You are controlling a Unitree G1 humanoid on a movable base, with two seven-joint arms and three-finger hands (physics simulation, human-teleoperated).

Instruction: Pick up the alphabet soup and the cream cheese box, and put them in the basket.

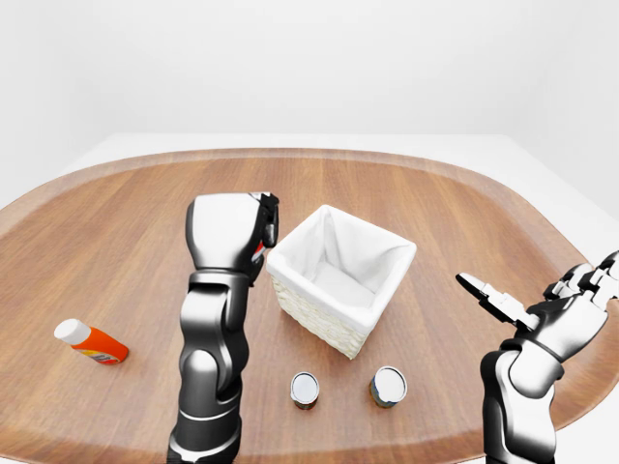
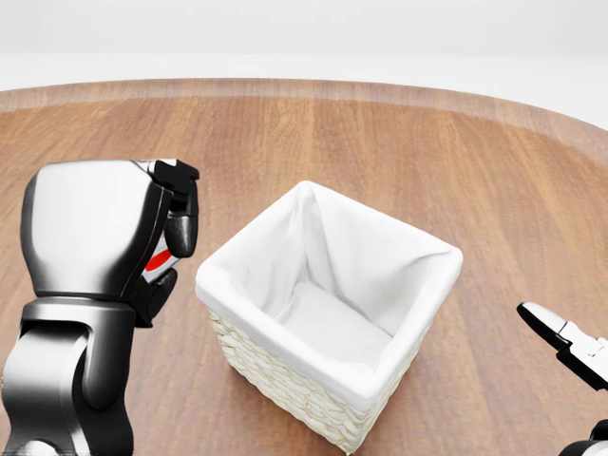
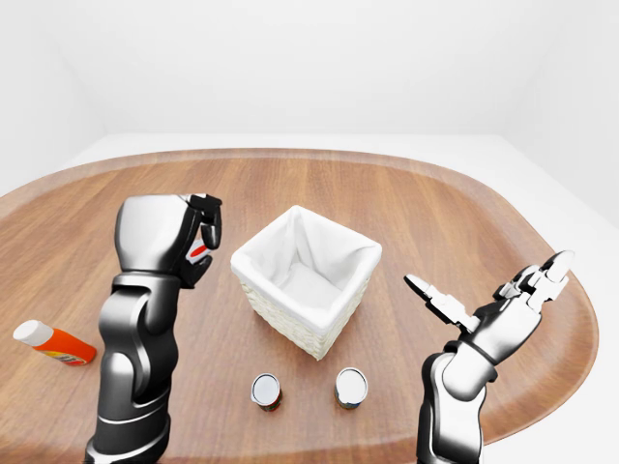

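Observation:
My left hand point(image 2: 166, 256) is raised just left of the white-lined wicker basket point(image 2: 328, 375), level with its rim. Its fingers are shut on a small red-and-white thing point(image 2: 158, 259), seemingly the cream cheese box, though the hand hides most of it. In the right-eye view my right hand point(image 3: 484, 314) is held up to the right of the basket, open, fingers spread and holding nothing. The basket's inside shows only white lining. No other cream cheese box is visible in any view.
Two small cans stand upright below the basket in the left-eye view, one point(image 1: 305, 389) with a reddish side and one point(image 1: 389, 386) darker. An orange bottle with a white cap point(image 1: 90, 341) lies at the far left. The oval wooden table point(image 1: 464, 208) extends around them.

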